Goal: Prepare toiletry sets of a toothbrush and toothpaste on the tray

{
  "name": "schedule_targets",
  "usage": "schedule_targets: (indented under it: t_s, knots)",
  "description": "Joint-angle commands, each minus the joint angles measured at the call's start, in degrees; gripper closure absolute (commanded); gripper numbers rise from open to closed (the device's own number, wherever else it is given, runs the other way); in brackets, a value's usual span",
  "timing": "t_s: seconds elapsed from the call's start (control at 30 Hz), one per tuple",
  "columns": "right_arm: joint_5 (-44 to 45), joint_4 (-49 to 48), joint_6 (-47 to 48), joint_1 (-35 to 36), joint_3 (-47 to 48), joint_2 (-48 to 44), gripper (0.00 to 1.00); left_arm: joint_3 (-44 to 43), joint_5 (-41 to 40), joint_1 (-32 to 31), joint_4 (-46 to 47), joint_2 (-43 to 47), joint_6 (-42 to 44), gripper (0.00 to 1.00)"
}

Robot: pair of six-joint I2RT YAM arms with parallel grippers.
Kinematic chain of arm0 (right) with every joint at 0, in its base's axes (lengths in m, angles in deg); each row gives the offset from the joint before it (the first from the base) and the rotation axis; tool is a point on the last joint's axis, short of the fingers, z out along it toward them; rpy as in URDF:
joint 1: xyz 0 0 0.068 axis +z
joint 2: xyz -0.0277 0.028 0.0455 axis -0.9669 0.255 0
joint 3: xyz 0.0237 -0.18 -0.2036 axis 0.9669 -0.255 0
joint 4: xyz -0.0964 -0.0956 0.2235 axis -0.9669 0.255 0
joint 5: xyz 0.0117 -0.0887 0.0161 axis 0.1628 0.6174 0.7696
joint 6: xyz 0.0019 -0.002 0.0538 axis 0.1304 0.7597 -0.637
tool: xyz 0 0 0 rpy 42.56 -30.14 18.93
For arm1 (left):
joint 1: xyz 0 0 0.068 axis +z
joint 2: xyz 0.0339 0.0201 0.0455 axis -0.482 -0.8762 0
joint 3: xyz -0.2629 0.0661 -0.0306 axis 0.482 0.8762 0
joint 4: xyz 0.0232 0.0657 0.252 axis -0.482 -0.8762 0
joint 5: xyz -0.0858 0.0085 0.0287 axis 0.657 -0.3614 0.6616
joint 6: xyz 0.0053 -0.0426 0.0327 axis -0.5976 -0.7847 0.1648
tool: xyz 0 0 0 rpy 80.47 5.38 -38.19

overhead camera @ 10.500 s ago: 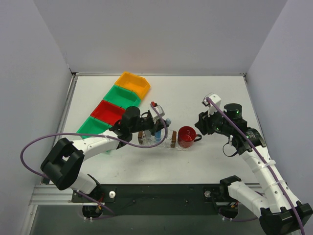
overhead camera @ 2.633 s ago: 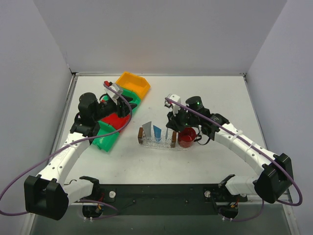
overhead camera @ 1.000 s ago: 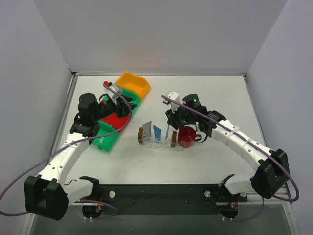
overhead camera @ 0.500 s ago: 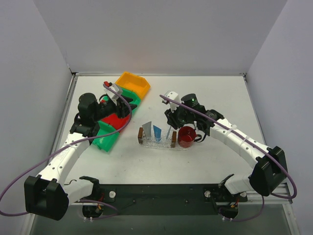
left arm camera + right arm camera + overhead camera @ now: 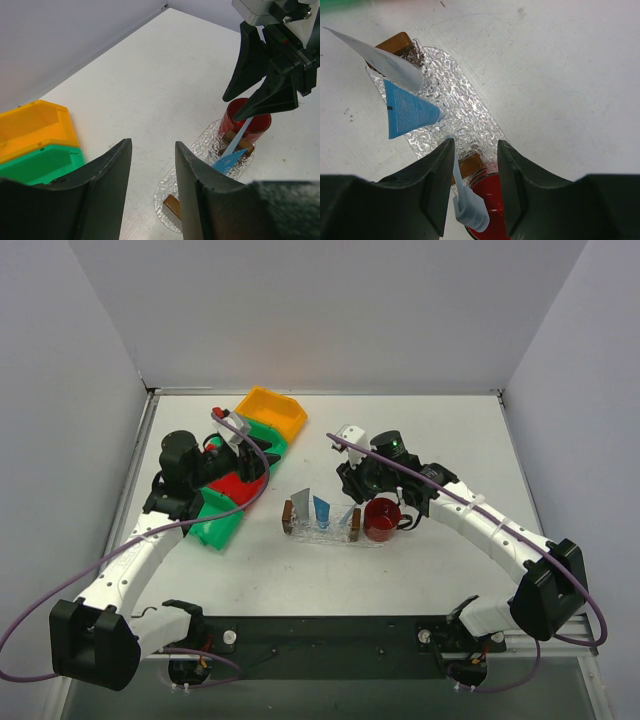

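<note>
A clear textured tray (image 5: 325,533) with brown end handles lies mid-table. On it stand a silver-grey toothpaste tube (image 5: 385,62) and a blue toothpaste tube (image 5: 407,112). The pale blue toothbrush (image 5: 465,197) leans tilted at the tray's right end, next to a red cup (image 5: 381,518). My right gripper (image 5: 475,150) hovers over it, open. The brush rests against the left finger and stands well clear of the other. In the top view the right gripper (image 5: 350,488) is just above the toothbrush (image 5: 347,512). My left gripper (image 5: 150,185) is open and empty, held above the bins (image 5: 258,445).
A row of bins runs diagonally at the left: orange (image 5: 272,410), green (image 5: 268,436), red (image 5: 238,485) and green (image 5: 215,525). The red cup touches the tray's right end. White walls close the table on three sides.
The right jaws have widened. The toothbrush, upright between them a second ago, now tilts over toward the tray. The left arm has moved up and over to the bins.
</note>
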Motion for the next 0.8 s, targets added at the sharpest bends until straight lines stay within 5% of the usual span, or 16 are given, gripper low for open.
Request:
schedule_targets:
  t_s: [0.0,0.5,0.77]
  knots:
    - [0.9,0.4,0.1,-0.4,2.9,-0.4,0.64,0.2,1.2,0.5,2.4,1.5,0.6,0.50]
    - [3.4,2.3,0.0,-0.4,6.4,-3.2,0.63,-0.3,-0.4,0.9,2.3,2.2,0.1,0.49]
    - [6.0,2.6,-1.5,-5.4,6.8,-7.3,0.60,-0.3,-9.3,2.2,0.6,3.5,-0.2,0.45]
